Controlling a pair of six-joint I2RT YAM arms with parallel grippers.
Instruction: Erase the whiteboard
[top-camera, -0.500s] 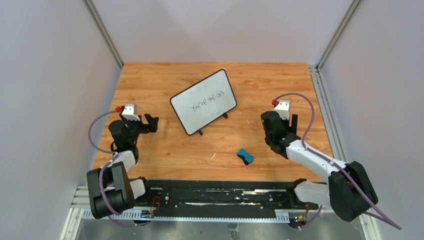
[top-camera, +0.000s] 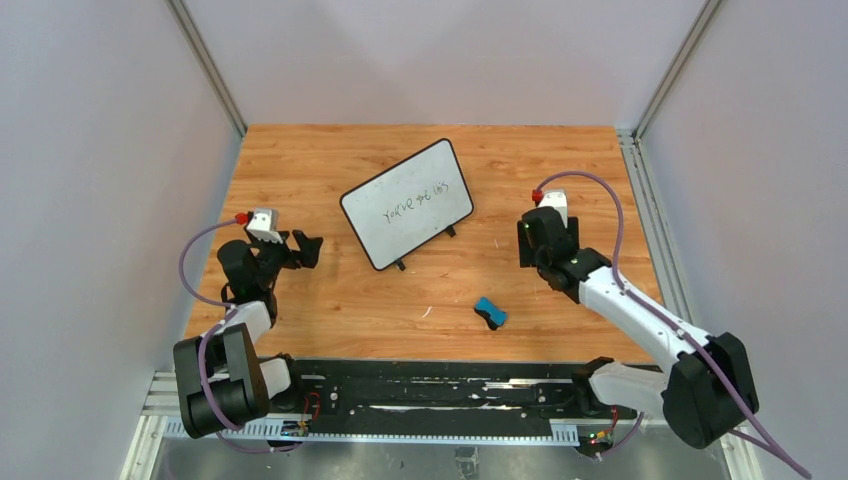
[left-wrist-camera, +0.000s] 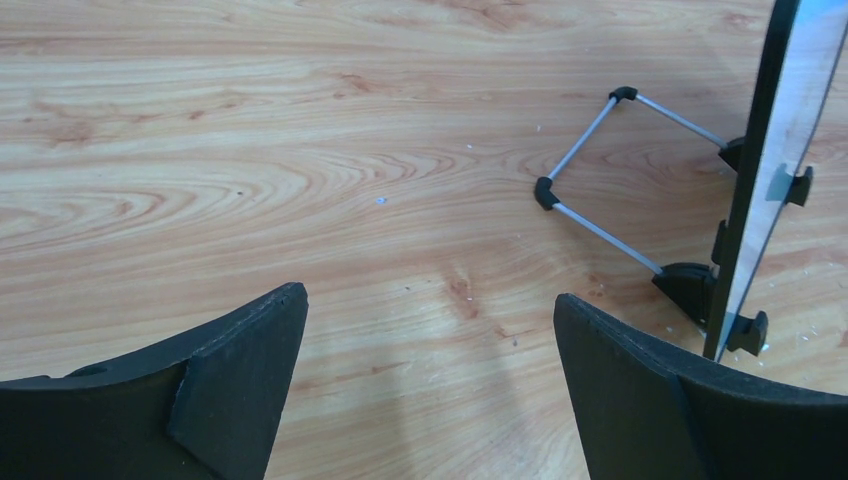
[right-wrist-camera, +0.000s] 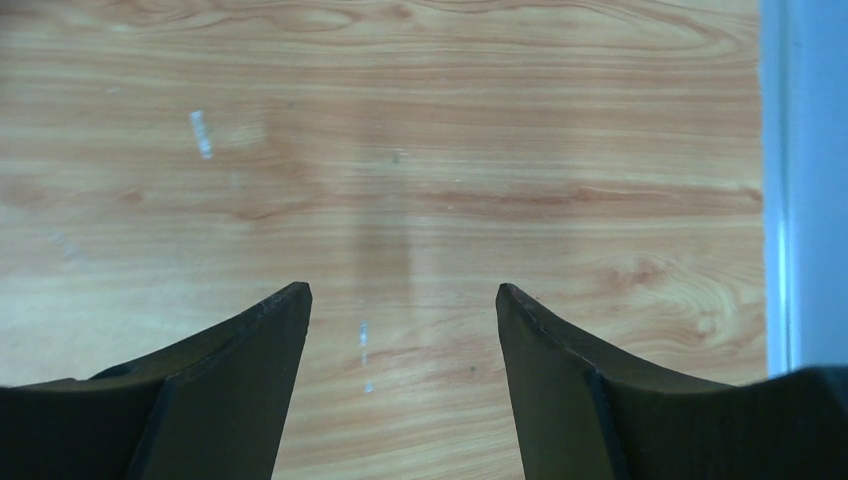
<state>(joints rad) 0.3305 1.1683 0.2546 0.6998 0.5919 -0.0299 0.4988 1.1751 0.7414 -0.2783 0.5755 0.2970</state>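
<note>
The whiteboard (top-camera: 395, 232), bearing handwriting (top-camera: 415, 200), stands on the worktop (top-camera: 300, 160) toward the far edge. Left fingers (left-wrist-camera: 230, 385) and right fingers (right-wrist-camera: 235, 385) are both spread apart, holding nothing.

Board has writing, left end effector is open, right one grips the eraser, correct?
No: the right end effector is open and empty; the top view shows the eraser lying on the table. The board and left end effector are as you say.

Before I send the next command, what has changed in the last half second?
The right tool moved left and slightly forward, closer to the whiteboard. The left tool nudged a touch right. Both are open, holding nothing. The whiteboard, still written on, and the blue eraser stayed put.
</note>
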